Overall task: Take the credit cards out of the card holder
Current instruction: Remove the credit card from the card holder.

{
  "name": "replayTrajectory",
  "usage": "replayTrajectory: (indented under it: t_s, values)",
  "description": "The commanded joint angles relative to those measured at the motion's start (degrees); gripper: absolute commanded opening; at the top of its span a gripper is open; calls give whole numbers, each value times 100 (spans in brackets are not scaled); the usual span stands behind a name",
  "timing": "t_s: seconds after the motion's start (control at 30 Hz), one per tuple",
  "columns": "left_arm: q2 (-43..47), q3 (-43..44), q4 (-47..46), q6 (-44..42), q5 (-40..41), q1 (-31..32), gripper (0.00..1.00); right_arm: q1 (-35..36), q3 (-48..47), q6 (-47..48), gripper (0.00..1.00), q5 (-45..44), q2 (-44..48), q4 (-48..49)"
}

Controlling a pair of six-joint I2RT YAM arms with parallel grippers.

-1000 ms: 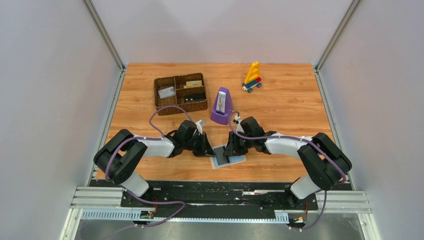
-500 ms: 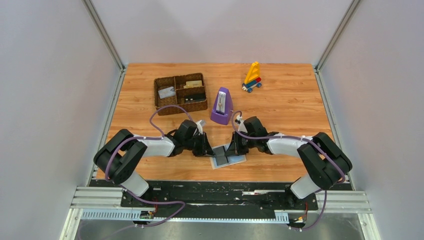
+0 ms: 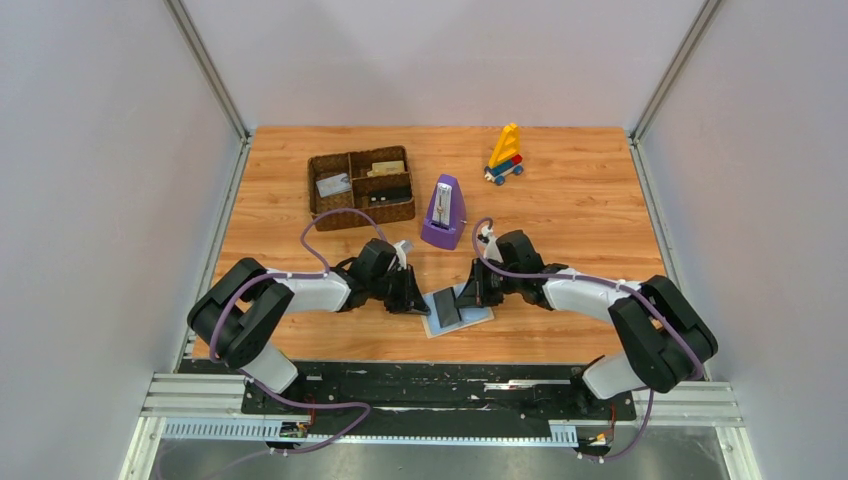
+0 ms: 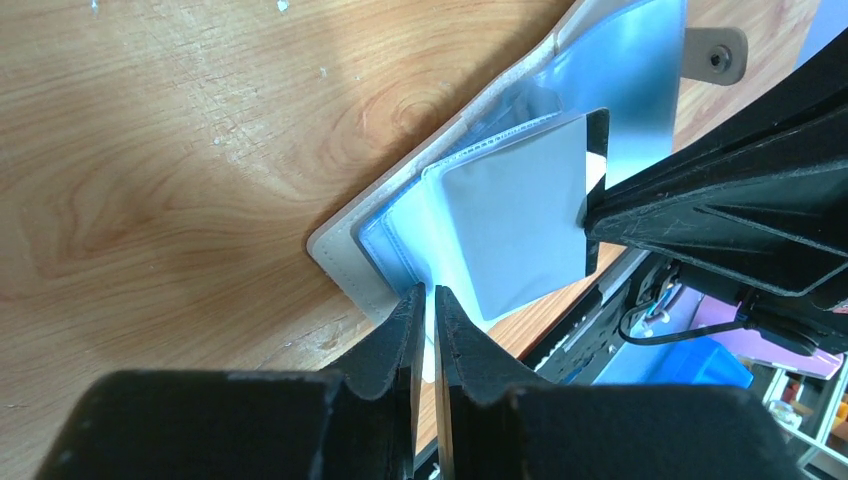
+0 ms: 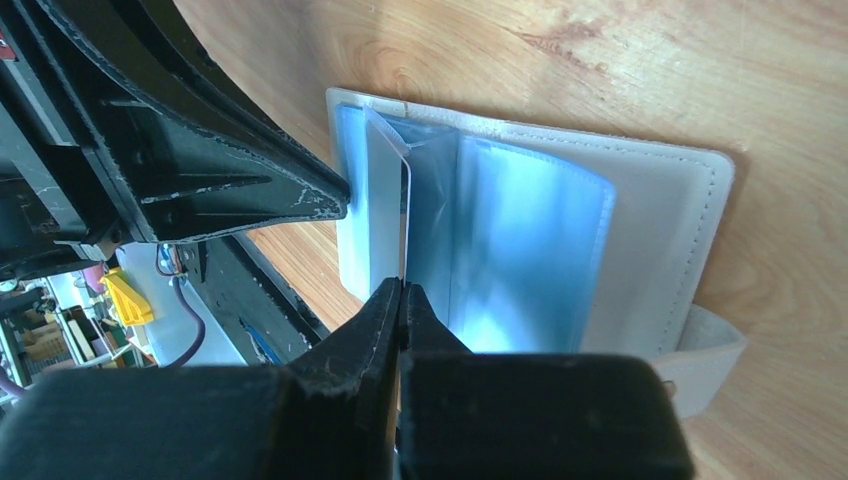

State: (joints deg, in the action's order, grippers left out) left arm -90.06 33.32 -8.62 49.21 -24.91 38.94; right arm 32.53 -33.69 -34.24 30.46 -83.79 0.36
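The card holder (image 3: 478, 318) lies open midway along the near edge of the counter (image 3: 580, 210). The left claw (image 4: 427, 295), narrow, nips its edge; the right claw (image 5: 402, 288) pinches a card (image 4: 515, 215). Best drawn straight along the slot, left holding firm

Card (image 4: 515, 215) edge hidden behind R gripper (image 4: 592, 215); I lose holder (image 4: 640, 80) beyond it, cut off; its near edge's buried in L gripper (image 4: 425, 295) jaws.

Wooden table (image 3: 580, 210) bearing four items: an open light-blue card holder (image 3: 478, 317) flat near the front edge, a brown woven tray (image 3: 362, 213) rear left, a purple metronome (image 3: 443, 212) mid-table, a wheeled toy with a yellow triangular frame at the rear
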Motion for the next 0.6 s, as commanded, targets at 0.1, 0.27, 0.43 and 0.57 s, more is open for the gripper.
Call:
replayTrajectory:
  t_s: [0.1, 0.27, 0.43, 0.57]
  values:
    - [-181, 9, 517, -353, 451, 0, 17, -73, -84, 233, 0, -189, 314, -348]
    - [-179, -14, 510, -355, 455, 0, 17, -229, -50, 313, 0, 150, 437, -356]
    - [-218, -15, 515, -364, 437, 0, 17, -348, -68, 371, 0, 652, 390, -335]
    - [-196, -10, 524, -368, 429, 0, 17, -446, -25, 340, 0, 646, 530, -383]
